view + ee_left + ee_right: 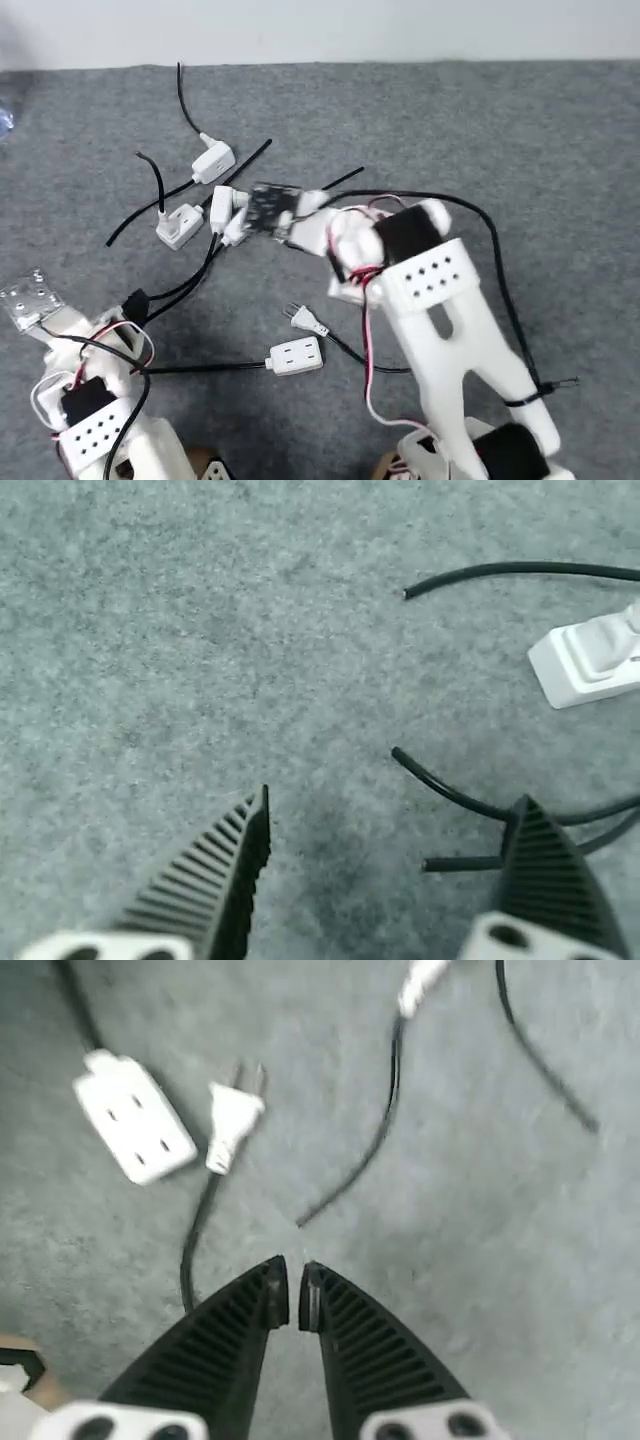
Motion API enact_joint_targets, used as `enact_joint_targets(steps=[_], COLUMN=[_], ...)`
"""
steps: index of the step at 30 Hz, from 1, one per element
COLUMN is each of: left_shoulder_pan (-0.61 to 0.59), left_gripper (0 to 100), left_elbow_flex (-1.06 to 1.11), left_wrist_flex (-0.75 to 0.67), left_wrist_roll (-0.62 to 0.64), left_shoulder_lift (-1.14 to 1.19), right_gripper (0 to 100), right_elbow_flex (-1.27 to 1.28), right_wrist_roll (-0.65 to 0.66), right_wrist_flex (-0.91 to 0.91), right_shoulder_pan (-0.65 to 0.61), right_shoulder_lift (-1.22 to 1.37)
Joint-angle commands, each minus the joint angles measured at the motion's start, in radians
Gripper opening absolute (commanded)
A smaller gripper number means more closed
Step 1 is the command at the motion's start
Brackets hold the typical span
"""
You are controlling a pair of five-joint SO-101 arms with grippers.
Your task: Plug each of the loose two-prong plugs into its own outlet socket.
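1. The right pincer [293,1275] is narrow, with only a slit between its tips. It holds nothing and hangs over the bare grey worktop [480,1220].
2. Beyond it lies a loose plug [235,1110] with both prongs bare. It is just beside a white socket [135,1125] but not touching it.
3. The left pincer [393,800] is wide and empty, low over the worktop. A black cable end [400,755] lies just past its tips.
4. The step in hand looks like the approach, as nothing is gripped and this plug is not yet seated.
5. The next move calls for the right pincer to open and close on the plug's body, leaving the prongs free. The prongs must then line up with one pair of slots.
6. The socket will likely slide when pushed, so the left pincer may have to steady it.
7. A white block [590,665] is cut off at the edge of the left wrist view, so I cannot tell what it is.
8. In the high view the arm covers part of a cluster [222,210] of white pieces. I cannot tell whether any pair there is joined.
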Motion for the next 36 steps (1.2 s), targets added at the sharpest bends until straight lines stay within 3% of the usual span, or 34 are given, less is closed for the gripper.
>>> enact_joint_targets(steps=[1, 7, 12, 23, 36], left_shoulder_pan=[-0.014, -0.015, -0.015, -0.015, -0.015], left_gripper=[35, 35, 35, 35, 35], left_elbow_flex=[-0.013, -0.013, -0.012, -0.01, -0.008], left_wrist_flex=[-0.029, -0.031, -0.029, -0.029, -0.029], left_wrist_roll=[-0.017, -0.018, -0.018, -0.018, -0.018], left_shoulder_lift=[-0.011, -0.011, -0.011, -0.011, -0.011], right_gripper=[3.1, 23.3, 17.8, 16.7, 16.5], right_elbow_flex=[0.15, 0.359, 0.402, 0.338, 0.328], right_wrist_roll=[0.018, -0.051, -0.114, -0.27, -0.273], right_wrist_flex=[-0.13, -0.403, -0.479, -0.59, -0.679], right_shoulder_pan=[0.016, -0.096, -0.183, -0.219, -0.213], right_shoulder_lift=[0.008, 0.012, 0.027, 0.272, 0.401])
